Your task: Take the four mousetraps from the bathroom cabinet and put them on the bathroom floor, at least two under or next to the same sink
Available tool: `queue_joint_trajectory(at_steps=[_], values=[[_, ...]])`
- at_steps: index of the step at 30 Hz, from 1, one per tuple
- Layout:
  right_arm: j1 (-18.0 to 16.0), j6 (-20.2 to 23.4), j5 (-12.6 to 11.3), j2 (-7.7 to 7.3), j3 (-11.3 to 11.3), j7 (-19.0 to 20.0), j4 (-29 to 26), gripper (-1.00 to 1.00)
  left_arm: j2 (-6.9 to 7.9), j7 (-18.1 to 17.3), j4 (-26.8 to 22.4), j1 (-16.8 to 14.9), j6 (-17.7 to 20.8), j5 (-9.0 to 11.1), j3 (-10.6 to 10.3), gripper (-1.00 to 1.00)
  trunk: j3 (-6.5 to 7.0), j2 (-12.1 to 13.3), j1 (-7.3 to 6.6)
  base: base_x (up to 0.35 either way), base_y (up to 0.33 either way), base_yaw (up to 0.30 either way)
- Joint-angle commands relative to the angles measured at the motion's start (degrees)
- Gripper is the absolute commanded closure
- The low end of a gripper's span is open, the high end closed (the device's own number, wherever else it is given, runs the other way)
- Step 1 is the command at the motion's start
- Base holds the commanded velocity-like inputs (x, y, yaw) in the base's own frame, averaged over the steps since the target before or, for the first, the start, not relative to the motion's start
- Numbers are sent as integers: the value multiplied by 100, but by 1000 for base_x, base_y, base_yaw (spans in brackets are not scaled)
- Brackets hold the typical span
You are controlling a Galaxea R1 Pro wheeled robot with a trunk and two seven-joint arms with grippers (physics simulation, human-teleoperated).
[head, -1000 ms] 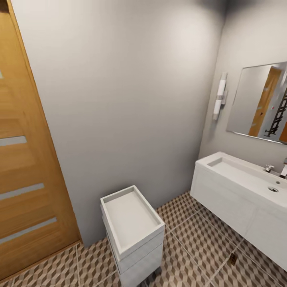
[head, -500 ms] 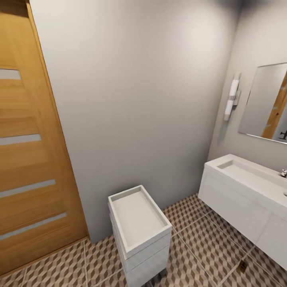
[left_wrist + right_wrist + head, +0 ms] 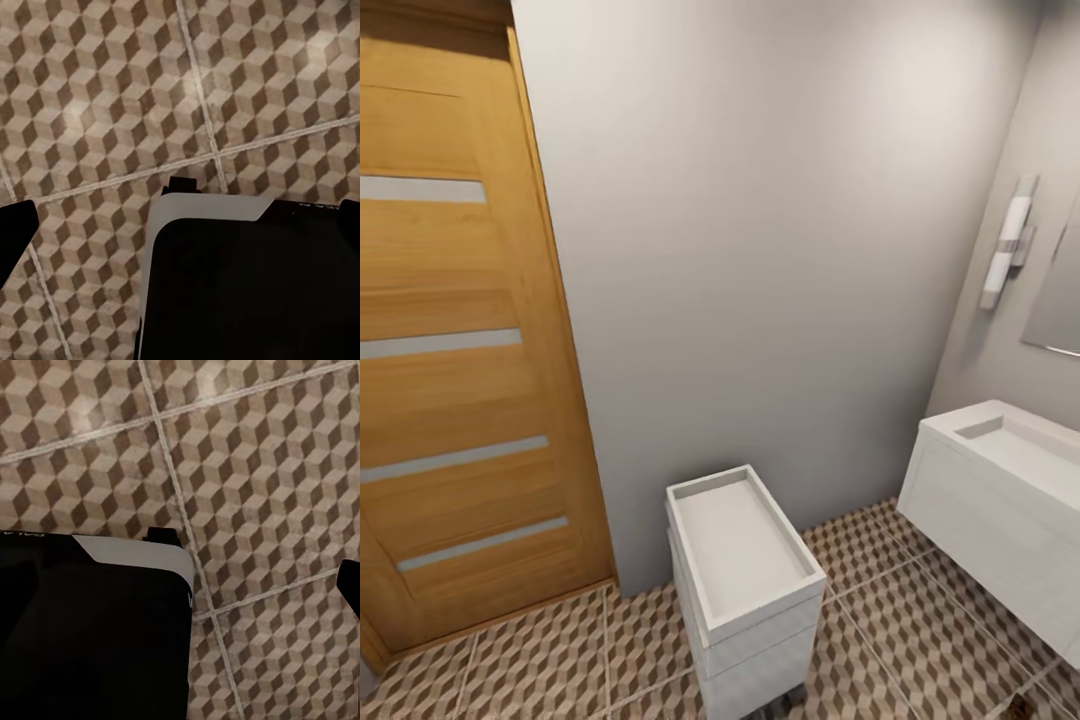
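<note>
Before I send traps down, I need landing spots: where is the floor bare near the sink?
Bare tiles of the bathroom floor lie between the white drawer unit and the sink's vanity. More lie before the wooden door. Tightest is the strip behind the unit, by the grey wall.

My own body appears in both wrist views as a broad matte black panel [image 3: 247, 292] edged along its top by a pale grey-white band with a rounded corner, faint small white lettering near that edge, and dark black finger tips [image 3: 351, 585] at the frame sides.
</note>
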Motion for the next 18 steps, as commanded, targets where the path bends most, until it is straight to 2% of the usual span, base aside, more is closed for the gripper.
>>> queue_joint_trajectory(at_steps=[1,11,18], values=[[-9,-11,31,2,35,-27,19,-100,-2,8,4,-5,-16,48,-50,-100,-10,-9,2,0,0,284],[-9,-41,32,2,35,-29,14,-100,-22,-49,2,-5,11,37,-42,-100,-10,-9,2,0,0,285],[-9,-95,32,-5,35,-31,18,-100,-131,-26,2,-5,-1,32,-42,-100,-10,-9,2,0,0,285]])
